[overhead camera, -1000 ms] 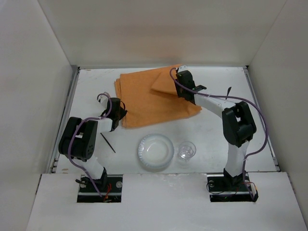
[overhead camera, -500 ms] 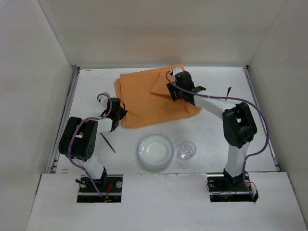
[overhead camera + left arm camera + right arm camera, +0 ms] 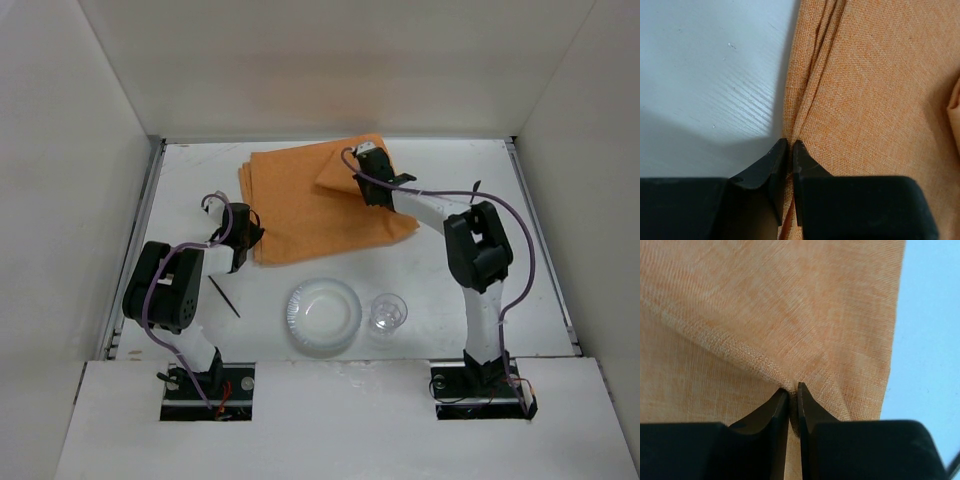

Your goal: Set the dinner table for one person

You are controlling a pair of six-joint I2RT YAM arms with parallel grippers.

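1. Counter point(image 3: 200, 180): white, walled on three sides. It carries all items listed below.

2. Placemat point(image 3: 300, 210): orange cloth, lying on the far centre of the counter. Its far right corner is folded over onto the cloth. The fold has the same general shape as one second ago.

3. Left gripper point(image 3: 790, 145): jaws together, clamped on the left edge of the placemat, where the cloth bunches into creases. The left arm's position matches both earlier frames.

4. Right gripper point(image 3: 793, 390): jaws nearly together, pinching a ridge of the folded corner.
   - Half a second ago it stood higher above the placemat.
   - It now sits lower, at the fold.
   - The right arm's elbow has shifted left, toward the counter's centre.

5. Plate point(image 3: 322, 316): clear, on the counter just near of the placemat's front edge. Position unchanged.

6. Glass point(image 3: 387, 312): clear, upright, just beside the plate on its right. Position unchanged.

7. Stick point(image 3: 224, 297): thin, dark, lying at an angle on the counter beside the left arm and left of the plate. Position unchanged. What it is cannot be told.
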